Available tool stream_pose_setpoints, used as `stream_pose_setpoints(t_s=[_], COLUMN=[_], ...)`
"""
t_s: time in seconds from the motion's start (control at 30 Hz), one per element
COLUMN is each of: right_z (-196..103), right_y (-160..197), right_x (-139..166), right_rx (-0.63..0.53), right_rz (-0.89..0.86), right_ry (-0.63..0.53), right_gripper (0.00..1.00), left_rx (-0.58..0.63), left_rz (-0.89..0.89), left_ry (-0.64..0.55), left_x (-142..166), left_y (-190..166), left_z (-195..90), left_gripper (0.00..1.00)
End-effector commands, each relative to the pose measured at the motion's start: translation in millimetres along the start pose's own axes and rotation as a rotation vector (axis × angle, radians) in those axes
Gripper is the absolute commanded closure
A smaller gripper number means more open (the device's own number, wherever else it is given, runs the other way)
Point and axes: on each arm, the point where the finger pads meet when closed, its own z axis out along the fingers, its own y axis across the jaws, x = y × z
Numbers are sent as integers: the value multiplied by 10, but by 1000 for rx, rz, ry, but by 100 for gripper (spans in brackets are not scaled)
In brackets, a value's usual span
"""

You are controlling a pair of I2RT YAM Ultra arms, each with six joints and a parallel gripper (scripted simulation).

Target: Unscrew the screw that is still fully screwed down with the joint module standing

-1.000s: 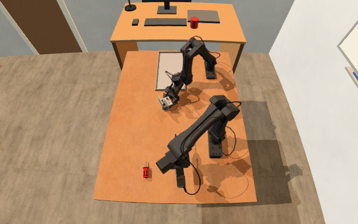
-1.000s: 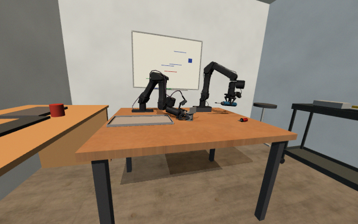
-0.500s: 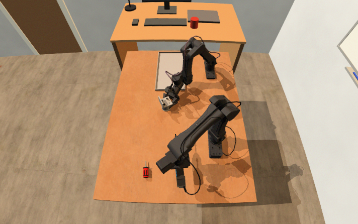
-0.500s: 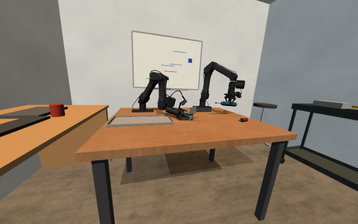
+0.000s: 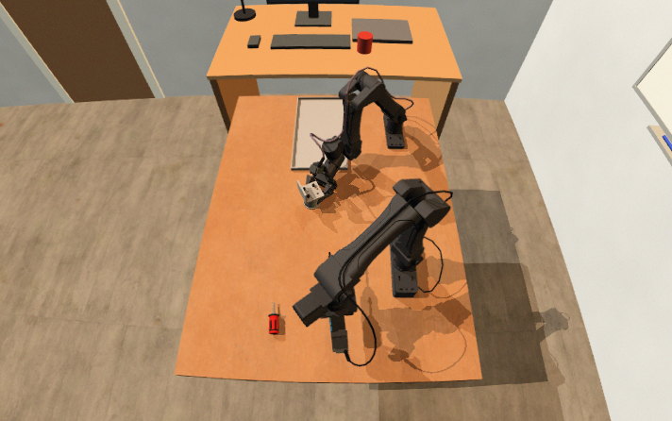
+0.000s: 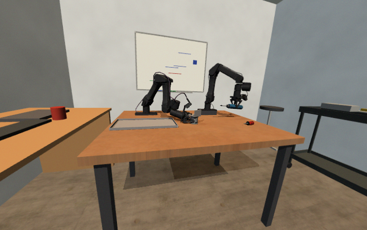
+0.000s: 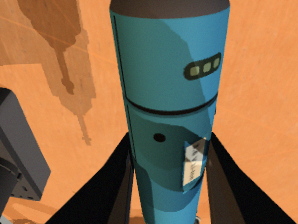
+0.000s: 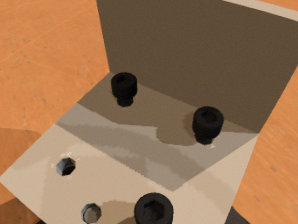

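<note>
Brown wooden surface (image 5: 238,238) (image 6: 189,141) carries the joint module (image 5: 310,204) (image 6: 194,122), with its bracket (image 5: 310,191) (image 6: 197,113) (image 8: 185,65) on top. Your target appears to be the near screw (image 8: 154,212); two other screws (image 8: 124,86) (image 8: 208,122) stand proud. The right gripper (image 5: 321,186) (image 6: 190,119) has its jaws at the module, partly spread; you cannot tell whether they clamp it. The left gripper (image 6: 236,104) (image 7: 169,138) has its jaws clamped on the electric screwdriver (image 5: 330,325) (image 6: 234,106) (image 7: 170,85), well apart from the module. CAUTION: misaligned pressing may tip the unfixed module or slip the bit.
</note>
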Motion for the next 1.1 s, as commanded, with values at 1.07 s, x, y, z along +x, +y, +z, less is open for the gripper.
stream_pose_setpoints(t_s=[1.07], right_z=[-23], right_y=[65], right_x=[159], right_rx=[-17], right_rz=[21], right_ry=[44], right_gripper=[41], left_rx=[111], left_rz=[17], left_ry=[-72], left_x=[-113], left_y=[-231], left_z=[-312], left_gripper=[58])
